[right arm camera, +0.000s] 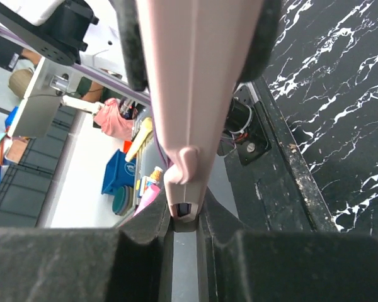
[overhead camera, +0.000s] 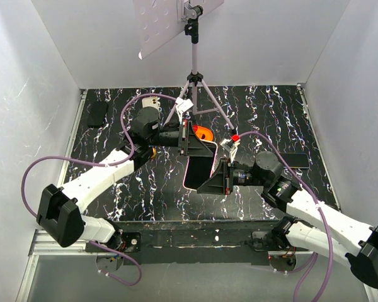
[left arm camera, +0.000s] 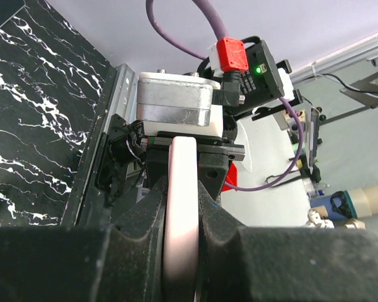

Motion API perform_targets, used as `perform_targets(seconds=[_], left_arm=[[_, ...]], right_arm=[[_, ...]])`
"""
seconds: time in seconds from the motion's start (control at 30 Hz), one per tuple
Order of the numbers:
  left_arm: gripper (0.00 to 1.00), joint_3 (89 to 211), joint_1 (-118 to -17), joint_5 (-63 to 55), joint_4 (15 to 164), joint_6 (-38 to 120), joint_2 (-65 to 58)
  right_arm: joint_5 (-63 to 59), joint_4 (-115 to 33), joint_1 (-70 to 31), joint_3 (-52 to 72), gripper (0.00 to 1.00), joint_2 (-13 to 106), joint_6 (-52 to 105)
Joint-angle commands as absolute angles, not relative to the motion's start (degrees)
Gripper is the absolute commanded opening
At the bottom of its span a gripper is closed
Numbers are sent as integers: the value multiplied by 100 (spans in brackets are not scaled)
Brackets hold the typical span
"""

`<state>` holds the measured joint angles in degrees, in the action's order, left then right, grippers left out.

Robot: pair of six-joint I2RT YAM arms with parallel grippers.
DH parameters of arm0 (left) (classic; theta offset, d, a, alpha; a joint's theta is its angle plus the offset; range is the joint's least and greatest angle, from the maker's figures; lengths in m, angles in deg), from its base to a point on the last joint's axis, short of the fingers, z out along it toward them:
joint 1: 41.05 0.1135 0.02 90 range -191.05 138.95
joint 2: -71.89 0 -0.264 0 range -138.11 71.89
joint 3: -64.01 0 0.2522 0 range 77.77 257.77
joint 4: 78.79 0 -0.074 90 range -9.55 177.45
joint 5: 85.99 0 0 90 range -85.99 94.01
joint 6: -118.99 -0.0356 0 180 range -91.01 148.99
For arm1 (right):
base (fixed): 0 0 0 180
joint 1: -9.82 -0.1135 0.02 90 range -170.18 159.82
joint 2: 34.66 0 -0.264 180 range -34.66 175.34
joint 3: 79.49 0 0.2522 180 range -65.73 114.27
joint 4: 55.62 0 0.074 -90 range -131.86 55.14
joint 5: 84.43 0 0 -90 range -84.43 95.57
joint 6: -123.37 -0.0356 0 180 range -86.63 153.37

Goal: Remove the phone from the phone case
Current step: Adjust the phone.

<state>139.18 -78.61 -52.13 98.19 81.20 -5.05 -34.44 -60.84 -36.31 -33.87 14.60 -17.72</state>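
Your left jaws are clamped narrow on the case (left arm camera: 181, 214): in the left wrist view both fingers (left arm camera: 145, 217) press its pink edge, which runs straight up between them. Your right jaws are pinched in close on the opposite end. In the right wrist view the fingers (right arm camera: 152, 223) flank the corner by the port cutout and look to be touching on both sides. The phone (overhead camera: 200, 167) sits inside the case, dark screen facing up toward the top camera with the pink rim showing along its left side. The whole thing is held in the air over mid-desk (overhead camera: 145, 189), between the two wrists, not touching the surface. Behind the left wrist there's something orange (overhead camera: 203, 132) and the tripod (overhead camera: 194, 75). Flat dark items lie at far left (overhead camera: 97, 113) and at right (overhead camera: 296, 160) of the desk.
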Motion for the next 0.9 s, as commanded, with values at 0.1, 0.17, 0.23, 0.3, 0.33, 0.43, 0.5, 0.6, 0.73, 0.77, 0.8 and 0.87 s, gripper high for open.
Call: perform_targets(seconds=[0.1,0.17,0.23,0.3,0.33,0.43,0.5,0.6,0.73,0.77,0.8,0.87], left_arm=[[37,14035,-7893,-4802,9318,8261,0],[38,14228,-7902,-4837,8520,7832,9],[36,14596,-7893,-4846,7712,7103,0],[33,14825,-7885,-5003,7157,6610,-52],[30,14922,-7893,-5117,6893,6417,-105],[25,15090,-7893,-5355,6627,6204,-220],[26,15064,-7893,-5425,6749,6291,-229],[25,14932,-7902,-5558,7162,6642,-202],[20,14844,-7902,-5584,7496,6906,-193],[13,14853,-7902,-5584,7532,6994,-228],[0,14861,-7902,-5627,7628,7090,-263],[0,14826,-7893,-5663,7830,7380,-343]], right_arm=[[-2845,-7061,-3606,-3444,1,1281,-2007],[-2967,-6780,-3614,-3391,1,1167,-1885],[-3151,-6263,-3606,-3260,1,1044,-1656],[-3336,-5701,-3606,-3058,1,981,-1358],[-3441,-5315,-3606,-2909,1,973,-1174],[-3732,-4873,-3606,-2619,1,1052,-926],[-3942,-4792,-3606,-2521,1,1166,-847],[-3978,-4819,-3606,-2503,1,1219,-855],[-3979,-4723,-3606,-2469,1,1227,-768],[-3944,-4670,-3606,-2442,1,1236,-741],[-3943,-4652,-3606,-2425,1,1236,-698],[-3943,-4652,-3606,-2416,11,1210,-645]])
